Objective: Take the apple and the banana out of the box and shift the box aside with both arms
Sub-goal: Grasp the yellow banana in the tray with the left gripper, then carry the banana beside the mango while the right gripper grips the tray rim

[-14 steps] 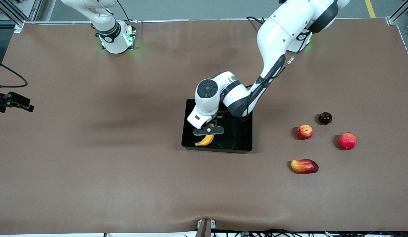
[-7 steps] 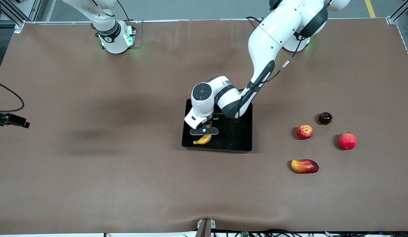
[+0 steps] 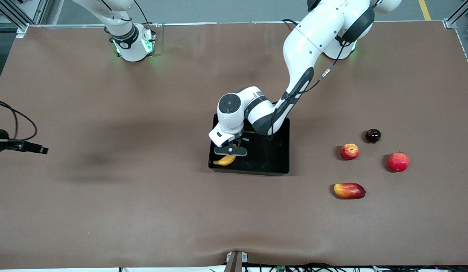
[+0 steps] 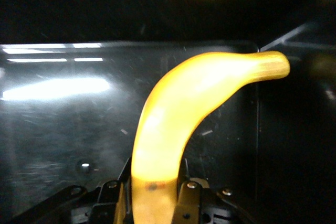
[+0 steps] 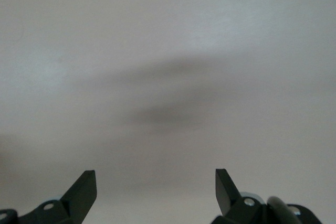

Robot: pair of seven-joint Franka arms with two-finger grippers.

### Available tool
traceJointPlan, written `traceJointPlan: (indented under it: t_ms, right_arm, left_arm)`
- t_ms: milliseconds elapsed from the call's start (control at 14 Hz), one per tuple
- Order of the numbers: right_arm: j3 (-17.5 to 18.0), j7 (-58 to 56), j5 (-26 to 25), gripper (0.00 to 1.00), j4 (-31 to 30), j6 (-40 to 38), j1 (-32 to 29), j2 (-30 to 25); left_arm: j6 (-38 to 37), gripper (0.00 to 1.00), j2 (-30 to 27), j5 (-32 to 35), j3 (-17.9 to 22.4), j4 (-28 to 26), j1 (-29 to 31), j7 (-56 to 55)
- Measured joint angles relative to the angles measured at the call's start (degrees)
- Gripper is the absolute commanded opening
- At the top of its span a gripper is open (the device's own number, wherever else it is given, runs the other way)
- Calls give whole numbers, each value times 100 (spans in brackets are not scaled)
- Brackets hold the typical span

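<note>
The yellow banana [image 3: 225, 160] lies in the black box [image 3: 272, 155], in the corner nearest the front camera at the right arm's end. My left gripper [image 3: 230, 151] reaches down into the box and is shut on the banana [image 4: 199, 93]; the fingers [image 4: 187, 192] press both sides of its thick end. The small red apple [image 3: 349, 151] rests on the table, apart from the box toward the left arm's end. My right gripper [image 5: 155, 179] stands open with nothing between its fingers, over bare table at the right arm's end [image 3: 28, 146].
Near the apple lie a larger red round fruit [image 3: 398, 161], a dark round fruit [image 3: 373, 135] and a red-and-yellow mango [image 3: 349, 190]. A brown mat [image 3: 143, 196] covers the table.
The left gripper has closed on the banana and come down a little lower in the box. The right gripper has drifted a little over the table's end.
</note>
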Motion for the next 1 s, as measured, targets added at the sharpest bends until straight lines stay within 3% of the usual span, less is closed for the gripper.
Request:
traceJointPlan:
  t_ms: [571, 786, 1000]
  right_arm:
    - [103, 1234, 267, 100, -10, -265, 1616, 31]
    - [107, 1617, 267, 100, -16, 3, 2483, 89]
    - [108, 2559, 274, 100, -24, 325, 3070, 308]
  left_arm:
    - [-1261, 0, -1362, -3, 2, 5, 550, 367]
    - [-1510, 0, -1879, -231, 10, -328, 1322, 1195]
    - [-1620, 0, -2342, -439, 16, -857, 2506, 1768]
